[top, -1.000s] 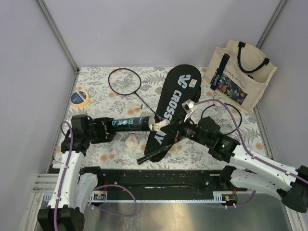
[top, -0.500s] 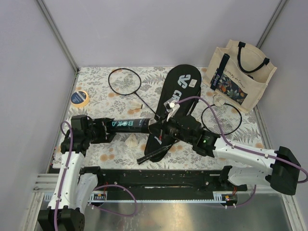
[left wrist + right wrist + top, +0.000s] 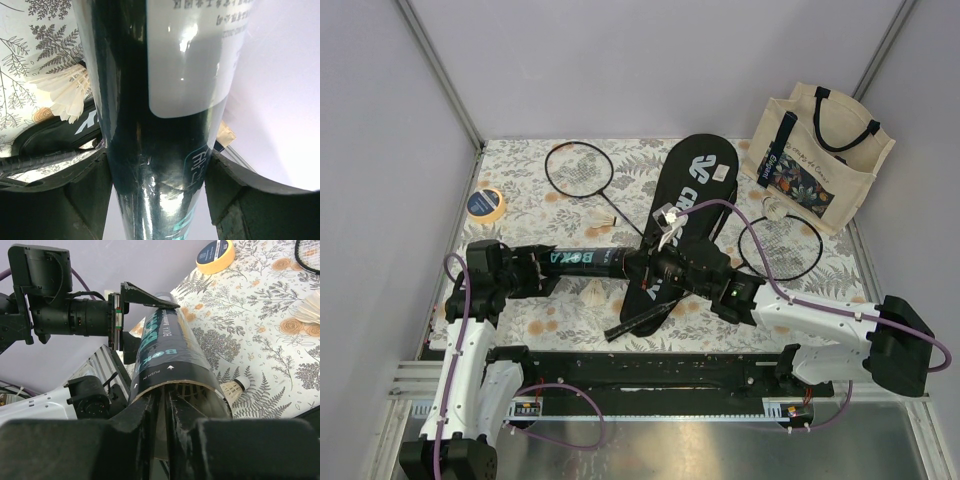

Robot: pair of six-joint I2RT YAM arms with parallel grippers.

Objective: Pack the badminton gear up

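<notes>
My left gripper (image 3: pixel 548 264) is shut on the black tube with teal lettering (image 3: pixel 590 260) and holds it tilted above the table; its fingers clamp the tube (image 3: pixel 160 100) on both sides. My right gripper (image 3: pixel 642 268) is at the tube's open mouth (image 3: pixel 175 385), its fingers (image 3: pixel 150 412) nearly together and pushed inside, starting to let go of a white shuttlecock in the tube. The long black "CROSSWAY" bag (image 3: pixel 692 195) lies behind. One racket (image 3: pixel 578 167) lies at the back left, another (image 3: pixel 780 246) on the right. Loose shuttlecocks lie on the table (image 3: pixel 594 291), (image 3: pixel 607 219), (image 3: pixel 777 209).
A cream tote bag with dark handles (image 3: pixel 825 150) stands at the back right. A yellow-rimmed tape roll (image 3: pixel 485 204) lies at the left edge and also shows in the right wrist view (image 3: pixel 216 250). A shuttlecock (image 3: pixel 235 387) lies under the tube's mouth.
My right arm has moved left with the shuttlecock, from just off the tube's mouth to inside it. The left arm and the tube have barely moved.
</notes>
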